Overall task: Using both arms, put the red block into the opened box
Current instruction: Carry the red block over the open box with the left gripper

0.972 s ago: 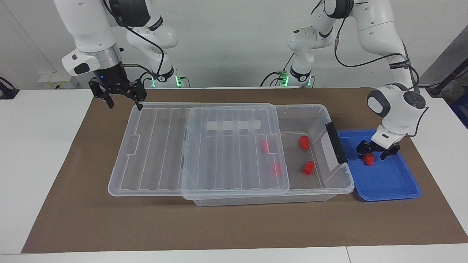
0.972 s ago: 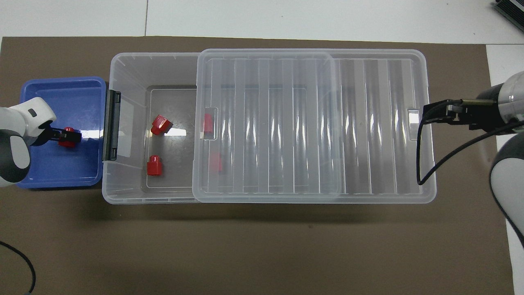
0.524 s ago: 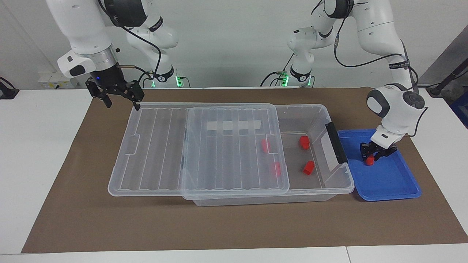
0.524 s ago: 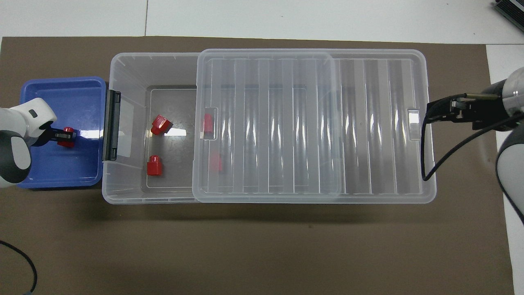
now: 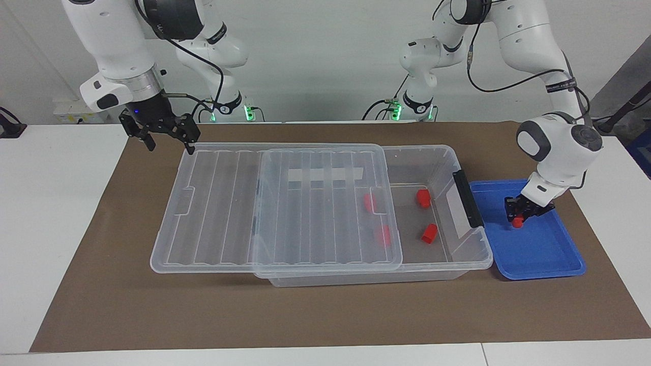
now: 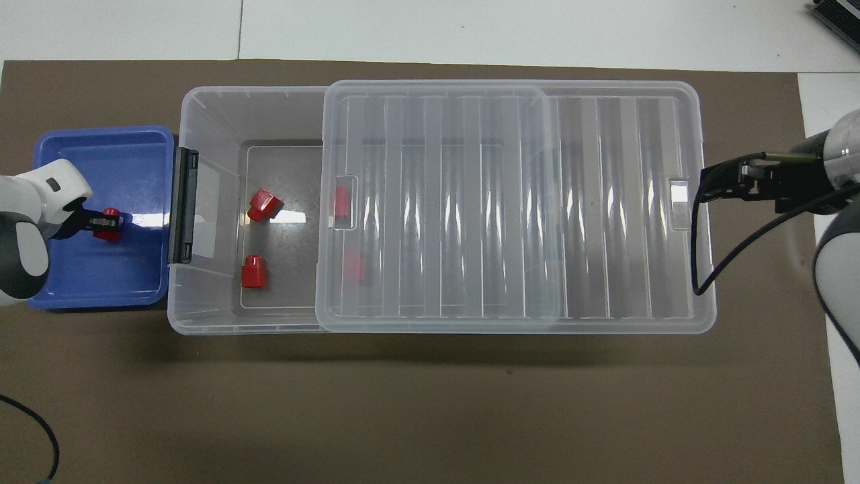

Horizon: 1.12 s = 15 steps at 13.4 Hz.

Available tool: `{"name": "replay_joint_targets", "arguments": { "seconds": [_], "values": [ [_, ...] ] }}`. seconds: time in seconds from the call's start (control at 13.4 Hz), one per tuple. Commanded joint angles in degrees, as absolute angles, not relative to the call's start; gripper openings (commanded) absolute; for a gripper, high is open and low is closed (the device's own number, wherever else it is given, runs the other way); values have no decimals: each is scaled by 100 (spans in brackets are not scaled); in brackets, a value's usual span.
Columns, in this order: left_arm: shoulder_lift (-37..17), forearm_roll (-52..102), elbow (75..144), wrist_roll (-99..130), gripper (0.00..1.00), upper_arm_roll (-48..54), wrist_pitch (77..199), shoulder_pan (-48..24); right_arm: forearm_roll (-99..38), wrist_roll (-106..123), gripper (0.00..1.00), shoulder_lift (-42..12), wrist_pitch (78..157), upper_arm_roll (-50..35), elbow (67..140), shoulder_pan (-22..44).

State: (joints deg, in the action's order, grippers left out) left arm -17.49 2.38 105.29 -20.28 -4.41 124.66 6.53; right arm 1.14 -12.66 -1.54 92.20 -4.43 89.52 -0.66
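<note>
I see left gripper (image 5: 519, 217) clamped on red block (image 5: 518, 222) (over blue tray (image 5: 539, 254), box's (image 5: 447, 157) 3 o'clock, facing view) | right gripper (image 5: 170, 144) spread wide, empty

A brown mat (image 5: 127, 305) covers most of the white surface (image 5: 56, 203), leaving white strips along the edges at both ends and along the edge farthest from the robots. A shallow blue tray (image 5: 546, 254) lies on the mat close to its edge at the left arm's end. A black cable (image 6: 30, 430) curls over the mat's corner at that same end.
</note>
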Motion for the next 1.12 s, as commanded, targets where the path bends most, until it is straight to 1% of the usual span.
{"name": "replay_joint_targets", "arguments": {
  "seconds": [0.0, 0.15, 0.3, 0.45, 0.67, 0.82, 0.9, 1.05],
  "values": [
    [-1670, 325, 9320, -1461, 0, -457, 10851, 493, 158, -1345, 100, -79, 8905, -466, 8895, -114],
    [-1652, 325, 8573, -943, 0, -448, 9753, 309, 167, -1336, 100, -79, 8816, -457, 8877, -114],
    [-1635, 334, 8131, -40, 0, -440, 9047, -42, 176, -1336, 100, -140, 8763, -448, 8702, -132],
    [-1591, 317, 8121, 1093, 0, -431, 9035, -639, 176, -1336, 100, -149, 8763, -457, 8684, -123],
    [-1565, 299, 8173, 2282, 0, -431, 9543, -1316, 97, -1389, 100, -106, 8789, -431, 8762, -141],
    [-1451, 281, 8523, 2819, 0, -431, 10122, -1599, 62, -1345, 100, -88, 8789, -431, 8798, -202],
    [-1337, 273, 8865, 2952, 0, -431, 10499, -1765, 53, -1345, 100, -88, 8772, -431, 8807, -202],
    [-1056, 255, 9935, 3154, 0, -439, 11675, -2003, 53, -1345, 100, -70, 8745, -431, 8842, -185]
  ]
}}
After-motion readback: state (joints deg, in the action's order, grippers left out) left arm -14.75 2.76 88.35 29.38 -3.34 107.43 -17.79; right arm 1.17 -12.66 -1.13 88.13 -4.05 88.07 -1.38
